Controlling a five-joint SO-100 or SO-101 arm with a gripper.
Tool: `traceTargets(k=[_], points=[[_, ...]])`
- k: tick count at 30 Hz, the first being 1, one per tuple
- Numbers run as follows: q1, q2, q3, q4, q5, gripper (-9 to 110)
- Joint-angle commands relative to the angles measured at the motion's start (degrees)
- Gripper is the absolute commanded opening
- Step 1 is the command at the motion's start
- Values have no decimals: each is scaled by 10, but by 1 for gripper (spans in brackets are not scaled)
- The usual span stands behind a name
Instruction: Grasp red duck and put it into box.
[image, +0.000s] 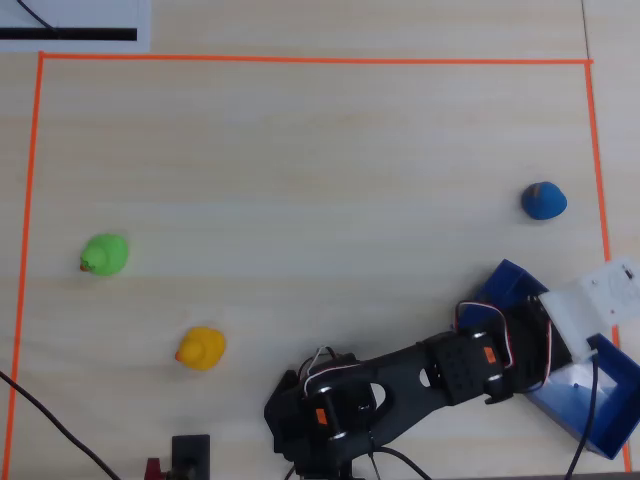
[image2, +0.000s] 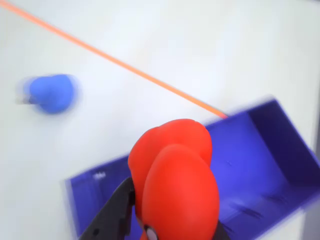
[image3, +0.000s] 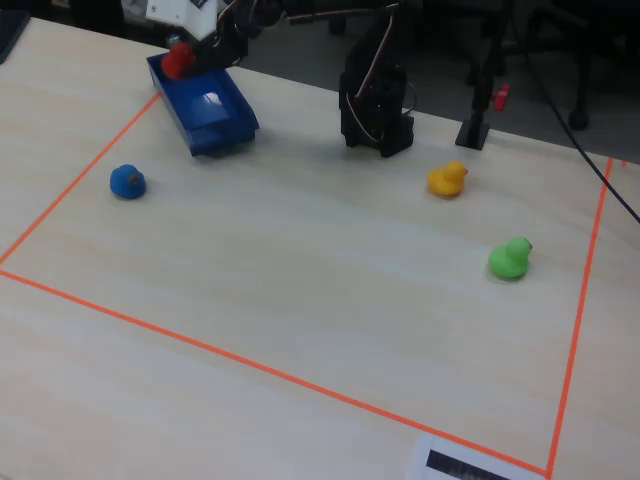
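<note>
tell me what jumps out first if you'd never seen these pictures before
The red duck fills the wrist view, clamped in the gripper and hanging over the blue box, not yet let go. On the pale table inside the orange tape border, three more ducks sit apart: a blue duck near the box, and a yellow duck and a green duck on the far side.

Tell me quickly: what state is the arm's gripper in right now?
Gripper: closed on the red duck, held over the box.
</note>
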Motion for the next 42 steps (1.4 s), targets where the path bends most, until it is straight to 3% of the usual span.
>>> traceTargets(k=[1, 16, 22, 29, 37, 42], points=[[60, -41, -43, 4, -18, 0], [101, -87, -8, -18, -62, 0], [95, -109, 21, -77, -83, 8], [83, -113, 18, -92, -73, 22], [75, -100, 14, -100, -48, 24], [20, -52, -4, -87, 36, 22]])
